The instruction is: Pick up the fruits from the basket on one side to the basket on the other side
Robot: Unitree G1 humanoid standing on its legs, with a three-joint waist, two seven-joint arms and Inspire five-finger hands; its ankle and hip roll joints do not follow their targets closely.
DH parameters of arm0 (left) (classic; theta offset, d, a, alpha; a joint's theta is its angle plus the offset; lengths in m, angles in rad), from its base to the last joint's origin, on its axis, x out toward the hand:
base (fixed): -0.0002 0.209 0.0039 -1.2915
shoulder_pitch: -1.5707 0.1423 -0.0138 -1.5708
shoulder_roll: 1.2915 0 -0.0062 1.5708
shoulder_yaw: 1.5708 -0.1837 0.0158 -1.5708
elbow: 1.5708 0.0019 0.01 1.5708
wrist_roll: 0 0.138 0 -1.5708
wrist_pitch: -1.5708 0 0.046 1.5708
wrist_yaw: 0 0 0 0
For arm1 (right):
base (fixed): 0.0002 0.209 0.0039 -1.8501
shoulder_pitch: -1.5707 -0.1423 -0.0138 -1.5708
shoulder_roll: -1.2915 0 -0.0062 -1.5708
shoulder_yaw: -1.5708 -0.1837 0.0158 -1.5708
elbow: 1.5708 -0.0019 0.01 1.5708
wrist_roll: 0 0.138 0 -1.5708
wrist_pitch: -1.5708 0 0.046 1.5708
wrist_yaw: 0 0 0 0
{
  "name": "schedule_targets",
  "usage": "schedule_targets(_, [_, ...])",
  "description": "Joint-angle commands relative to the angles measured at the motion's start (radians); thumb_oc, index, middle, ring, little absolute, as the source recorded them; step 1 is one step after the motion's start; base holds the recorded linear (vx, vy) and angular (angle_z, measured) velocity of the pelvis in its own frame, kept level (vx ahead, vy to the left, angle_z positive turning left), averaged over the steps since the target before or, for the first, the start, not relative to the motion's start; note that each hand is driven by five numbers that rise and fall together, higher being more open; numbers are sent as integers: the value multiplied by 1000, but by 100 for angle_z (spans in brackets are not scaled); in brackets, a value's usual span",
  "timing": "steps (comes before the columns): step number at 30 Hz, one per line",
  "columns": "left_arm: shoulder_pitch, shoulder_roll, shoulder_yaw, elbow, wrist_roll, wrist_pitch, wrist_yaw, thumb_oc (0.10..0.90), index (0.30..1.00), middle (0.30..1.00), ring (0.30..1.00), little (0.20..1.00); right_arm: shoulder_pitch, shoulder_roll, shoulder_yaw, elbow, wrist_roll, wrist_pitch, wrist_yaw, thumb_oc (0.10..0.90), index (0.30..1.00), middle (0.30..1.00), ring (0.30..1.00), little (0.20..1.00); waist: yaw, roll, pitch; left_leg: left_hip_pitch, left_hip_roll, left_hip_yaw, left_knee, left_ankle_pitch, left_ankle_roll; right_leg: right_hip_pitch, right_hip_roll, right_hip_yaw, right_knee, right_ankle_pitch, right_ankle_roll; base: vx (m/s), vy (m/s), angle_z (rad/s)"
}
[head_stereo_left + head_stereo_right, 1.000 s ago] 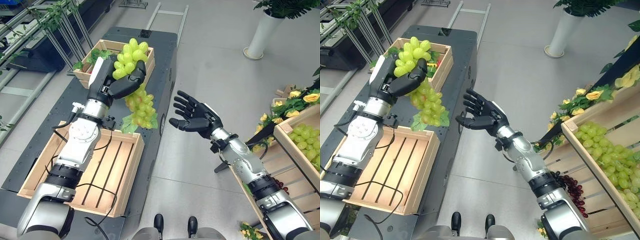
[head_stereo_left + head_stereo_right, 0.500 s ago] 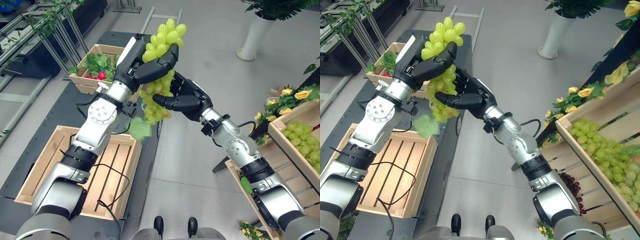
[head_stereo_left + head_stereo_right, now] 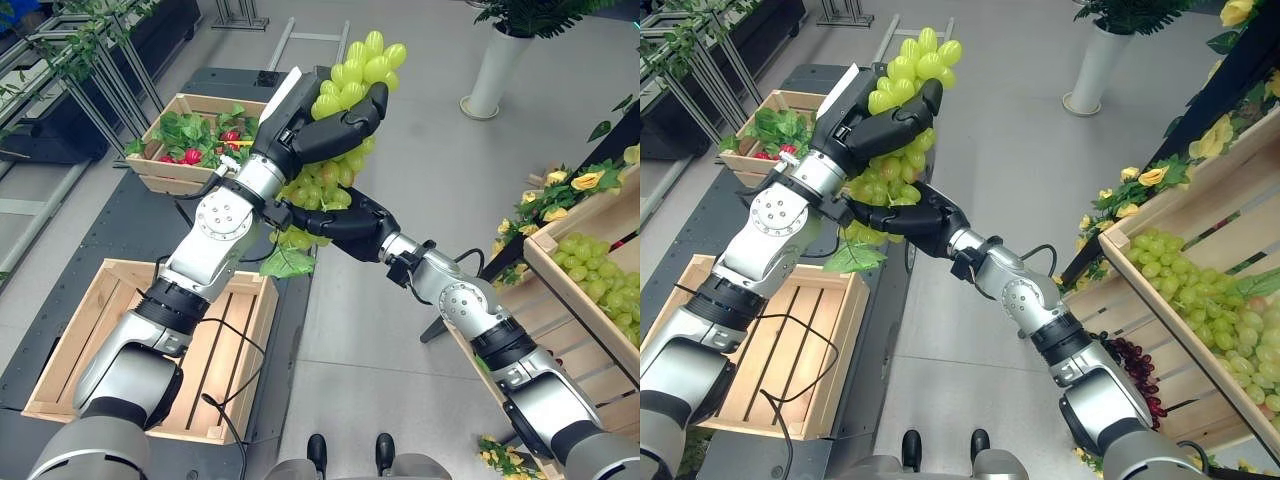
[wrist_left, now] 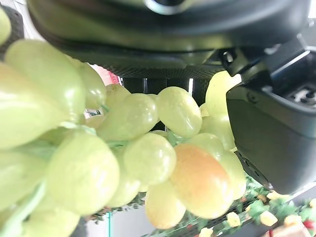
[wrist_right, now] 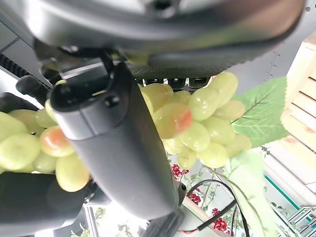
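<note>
Grapes (image 3: pixel 345 130) in both hands

Pale green grape bunch (image 3: pixel 345 110) with a green leaf (image 3: pixel 288 263), one grape blushed orange-red; dark left hand (image 3: pixel 325 130) and dark right hand (image 3: pixel 345 222); light slatted wooden crate (image 3: pixel 60 340); far crate (image 3: pixel 165 165) holding green leaves and red fruit; white vase (image 3: pixel 497 70); yellow flowers (image 3: pixel 583 181).

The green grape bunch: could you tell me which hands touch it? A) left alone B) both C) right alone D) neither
B: the left hand grips the top of the green grape bunch while the right hand closes on its lower part.
</note>
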Motion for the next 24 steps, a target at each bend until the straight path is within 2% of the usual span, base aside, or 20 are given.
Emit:
schedule_targets(1, [-181, -83, -6, 121, -62, -134, 31, 400, 300, 300, 300, 300, -42, 126, 34, 27, 105, -95, 84, 442, 364, 364, 364, 364, -9, 18, -276, -39, -14, -10, -3, -74, -33, -41, 32, -1, 1, 6, -20, 18, -23, -5])
schedule_targets(2, [-182, -87, -8, 125, -55, -128, 34, 400, 300, 300, 300, 300, -47, 134, 29, 21, 115, -117, 68, 400, 300, 300, 300, 300, -10, 19, -277, -39, -13, -10, -3, -74, -33, -40, 33, 2, 1, 6, -21, 0, 0, 0])
schedule_targets(10, [-167, -89, 15, 178, -37, -122, 57, 400, 300, 300, 300, 300, -40, 152, -7, -8, 84, -192, 16, 400, 300, 300, 300, 300, -16, 23, -275, -36, -12, -6, -3, -73, -32, -42, 34, 13, 1, 10, -20, 0, 0, 0])
schedule_targets(11, [-160, -88, 20, 183, -29, -109, 68, 587, 580, 580, 580, 580, -34, 152, -13, -14, 79, -202, 6, 400, 300, 300, 300, 300, -18, 23, -275, -36, -12, -5, -3, -73, -32, -43, 34, 16, 1, 10, -20, 0, 0, 0])
schedule_targets(12, [-158, -88, 23, 187, -26, -105, 72, 587, 580, 580, 580, 580, -32, 150, -15, -17, 79, -203, 4, 400, 300, 300, 300, 300, -19, 23, -275, -36, -12, -4, -3, -73, -32, -43, 34, 17, 1, 10, -20, 12, 1, -3])
schedule_targets(13, [-153, -87, 28, 194, -25, -96, 79, 800, 900, 900, 900, 900, -29, 147, -18, -19, 80, -207, -1, 400, 300, 300, 300, 300, -20, 24, -275, -36, -11, -3, -3, -73, -32, -44, 35, 19, 1, 11, -20, 8, 3, -7])
schedule_targets(19, [-119, -88, 65, 272, -25, -96, 100, 800, 900, 900, 900, 900, -3, 137, -64, -20, 95, -237, -30, 400, 300, 300, 300, 300, -29, 24, -275, -36, -8, 7, -3, -75, -31, -49, 37, 30, 1, 15, -18, 4, 11, -12])
schedule_targets(24, [-57, -86, 116, 310, -11, -93, 110, 800, 900, 900, 900, 900, 56, 108, -115, -49, 37, -263, -41, 400, 300, 300, 300, 300, -44, 25, -273, -36, -5, 17, -3, -75, -31, -55, 42, 45, 1, 21, -15, -3, 12, -4])
